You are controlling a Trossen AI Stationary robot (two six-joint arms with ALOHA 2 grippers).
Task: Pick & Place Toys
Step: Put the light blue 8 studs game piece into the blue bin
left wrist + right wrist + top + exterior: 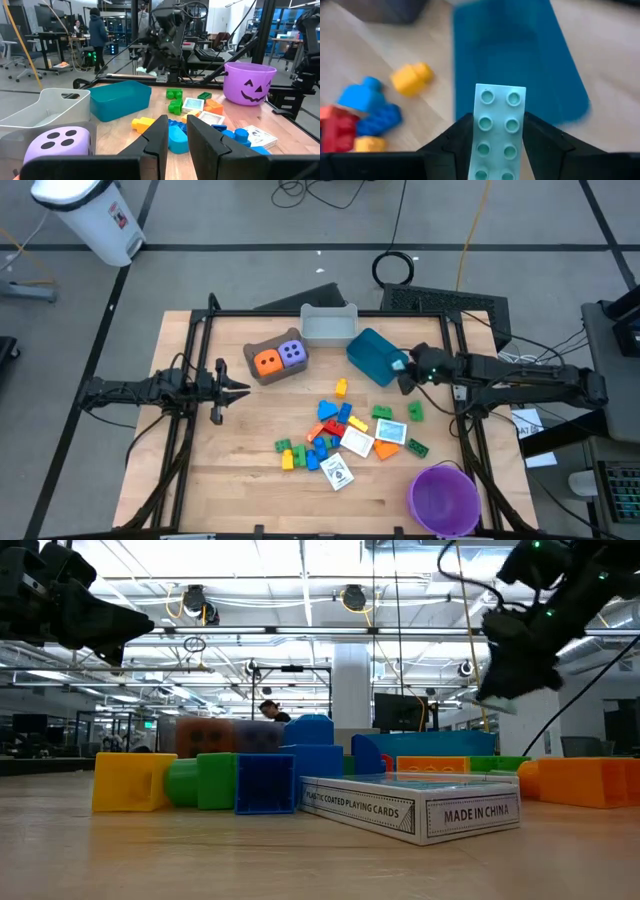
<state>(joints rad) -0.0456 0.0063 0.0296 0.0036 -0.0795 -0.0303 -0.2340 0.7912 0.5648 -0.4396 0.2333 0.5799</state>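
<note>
The right gripper (499, 131) was found clamped on a pale mint-green studded plastic brick (499, 131), held lengthwise between its two dark fingers and raised clear of the table, at the right edge of the blue plastic bin (376, 355) near the table's far right. In the high view that gripper (408, 368) sat just beside the bin's right edge. The left gripper (240, 389) hung at the table's left side with its fingers (155, 140) nearly together and nothing between them; it was well apart from the toys. Just beyond it stood the brown bin (262, 350) holding the orange foam die (266, 361) and the purple foam die (292, 353) side by side, and behind that a grey plastic bin (328, 323) at the far edge. The remaining toys lay loose in a cluster at the centre of the wooden table (200, 450): a yellow brick (341, 387) nearest the blue bin, blue bricks (327, 411) and red bricks (342, 418) in the middle, green bricks (284, 446) at the cluster's left, further green bricks (415, 411) at its right, an orange block (386, 448), white square cards (357, 442) and a boxed pack of playing cards (339, 472) at the near edge. A purple plastic pumpkin-face bucket (442, 497) stood at the near right corner. A person (97, 32) stood in the room beyond.
</note>
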